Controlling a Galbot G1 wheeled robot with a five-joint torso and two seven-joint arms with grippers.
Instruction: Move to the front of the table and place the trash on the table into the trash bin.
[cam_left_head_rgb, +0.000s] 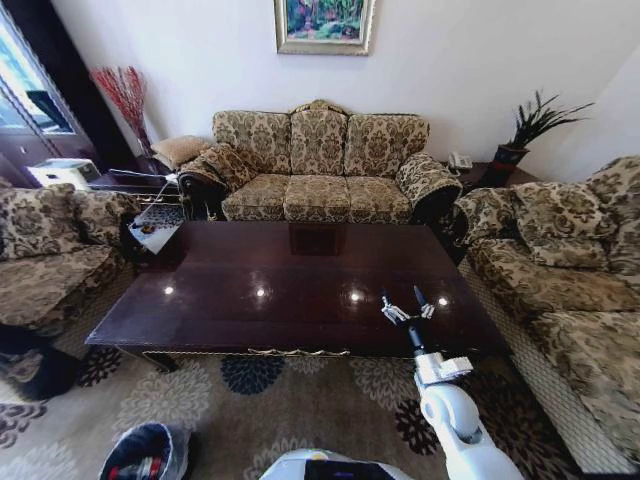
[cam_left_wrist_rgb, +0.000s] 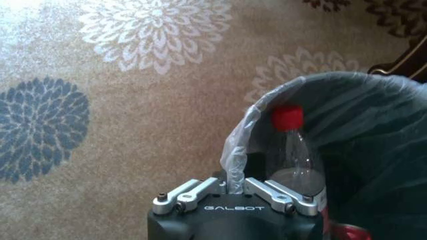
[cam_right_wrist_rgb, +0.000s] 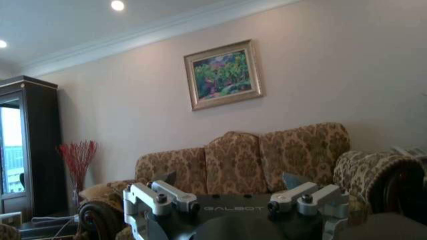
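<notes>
Hanging over the trash bin (cam_left_wrist_rgb: 373, 150), the left gripper (cam_left_wrist_rgb: 235, 192) is seen with fingers closed and nothing held; a red-capped bottle (cam_left_wrist_rgb: 293, 150) lies inside the liner, so a drop is judged done. Farther out, the right gripper (cam_left_head_rgb: 407, 305) is held open above the table (cam_left_head_rgb: 290, 285), whose dark top carries no litter.

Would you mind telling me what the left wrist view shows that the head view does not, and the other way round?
Left wrist view alone: the left gripper above the trash bin's bag, and the clear red-capped water bottle standing inside it. Head view alone: the table with its glossy top, the sofas around it, and the right gripper open above the table's near right part. Both share the trash bin on the flowered carpet.
</notes>
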